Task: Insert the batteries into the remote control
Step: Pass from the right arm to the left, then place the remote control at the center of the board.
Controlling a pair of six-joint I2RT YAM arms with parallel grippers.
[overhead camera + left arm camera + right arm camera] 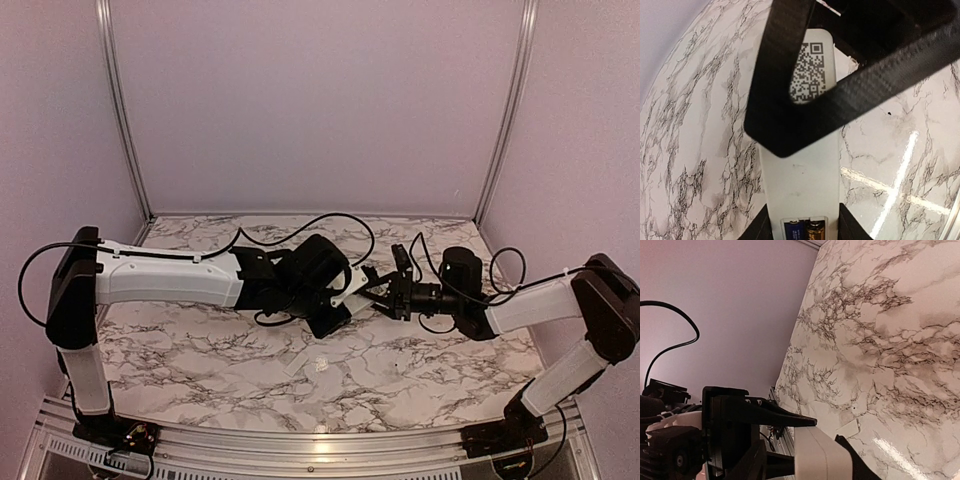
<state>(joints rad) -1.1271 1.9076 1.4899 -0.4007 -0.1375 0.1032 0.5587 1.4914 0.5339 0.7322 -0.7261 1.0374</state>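
Observation:
The white remote control (pixel 355 280) is held in the air between both arms. In the left wrist view the remote control (pixel 805 185) shows its back with a QR label. Its recess is uncovered and holds two batteries (pixel 804 232), one blue and one gold. My left gripper (pixel 805 227) is shut on the remote's long sides, one finger on each. My right gripper (pixel 378 292) stands open around the other end. One of its fingers (pixel 840 105) crosses over the QR label. In the right wrist view that end of the remote control (pixel 825 455) sits between the right gripper (pixel 832 440) fingers.
A short white cover plate (pixel 300 362) lies on the marble table (pixel 200 340) below the grippers, with a bright spot of glare beside it. The cover plate (pixel 849 429) also shows in the right wrist view. Cables loop behind both wrists. Walls enclose the table.

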